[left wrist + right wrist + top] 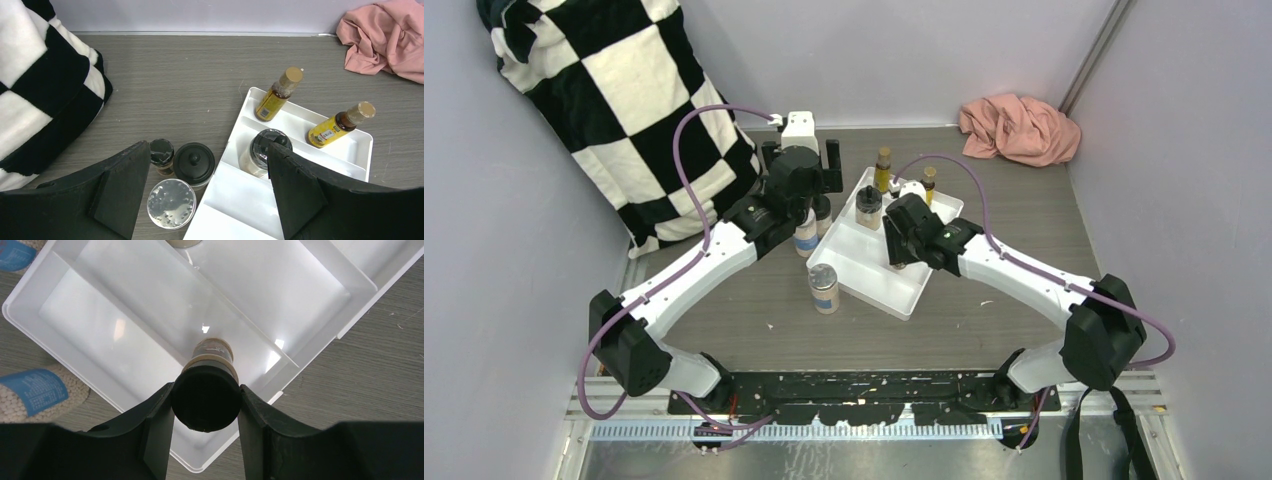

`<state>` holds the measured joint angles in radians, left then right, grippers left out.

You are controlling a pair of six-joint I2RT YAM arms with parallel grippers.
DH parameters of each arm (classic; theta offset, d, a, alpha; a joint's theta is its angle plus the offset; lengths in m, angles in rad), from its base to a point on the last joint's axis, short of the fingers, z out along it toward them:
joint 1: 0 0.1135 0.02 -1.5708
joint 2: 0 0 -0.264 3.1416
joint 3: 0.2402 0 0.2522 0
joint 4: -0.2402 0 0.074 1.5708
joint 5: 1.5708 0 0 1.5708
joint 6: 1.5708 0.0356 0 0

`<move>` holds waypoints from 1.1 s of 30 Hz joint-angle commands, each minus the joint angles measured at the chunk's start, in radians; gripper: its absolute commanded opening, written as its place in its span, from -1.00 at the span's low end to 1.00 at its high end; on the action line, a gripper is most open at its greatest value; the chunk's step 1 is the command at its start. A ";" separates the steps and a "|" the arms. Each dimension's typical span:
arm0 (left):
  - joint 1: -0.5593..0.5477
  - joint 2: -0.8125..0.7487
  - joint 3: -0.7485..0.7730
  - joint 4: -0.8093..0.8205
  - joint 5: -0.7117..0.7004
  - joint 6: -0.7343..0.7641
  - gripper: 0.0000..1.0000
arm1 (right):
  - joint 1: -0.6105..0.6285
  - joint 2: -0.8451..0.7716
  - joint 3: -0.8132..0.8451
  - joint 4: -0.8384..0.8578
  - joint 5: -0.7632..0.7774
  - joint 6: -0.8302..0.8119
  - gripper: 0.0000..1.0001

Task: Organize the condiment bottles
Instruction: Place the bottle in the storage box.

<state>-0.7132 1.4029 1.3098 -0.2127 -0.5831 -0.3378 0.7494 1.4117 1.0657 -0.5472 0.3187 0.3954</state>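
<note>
While right gripper [206,407] clamps a black-capped jar [206,405] over the tray [100,305], left gripper [200,195] — jaws wide

Labels on the yellow bottles [270,103] stay unreadable (too small).

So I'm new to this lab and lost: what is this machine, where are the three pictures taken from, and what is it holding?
Two robot arms are bolted at a table's near edge. One picture looks down from above; the other two come from cameras on each wrist. A white tray holds two yellow bottles and a black-lidded jar. More jars stand left of it. The right gripper is shut on a black-capped bottle over the tray. The left gripper is open and empty. A checkered cloth and pink cloth lie behind.
</note>
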 commanded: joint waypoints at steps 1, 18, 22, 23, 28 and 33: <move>-0.003 0.003 0.001 0.063 -0.030 -0.003 0.74 | -0.025 0.017 0.005 0.070 -0.026 -0.007 -0.99; -0.002 0.039 -0.010 0.081 -0.038 0.005 0.75 | -0.069 0.101 -0.010 0.128 -0.096 -0.010 -0.98; 0.002 0.049 -0.002 0.072 -0.031 0.003 0.79 | -0.071 0.104 -0.009 0.127 -0.095 -0.011 -0.86; 0.004 0.053 0.004 0.064 -0.028 0.001 0.84 | -0.072 0.103 -0.010 0.127 -0.092 -0.011 -0.74; 0.006 0.071 0.039 0.018 -0.010 -0.005 1.00 | -0.073 0.097 -0.016 0.124 -0.080 -0.006 -0.14; 0.008 0.076 0.070 -0.036 -0.007 -0.008 1.00 | -0.073 0.092 -0.019 0.122 -0.078 0.001 0.24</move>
<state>-0.7113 1.4796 1.3109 -0.2188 -0.5888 -0.3359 0.6804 1.5146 1.0485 -0.4564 0.2264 0.3939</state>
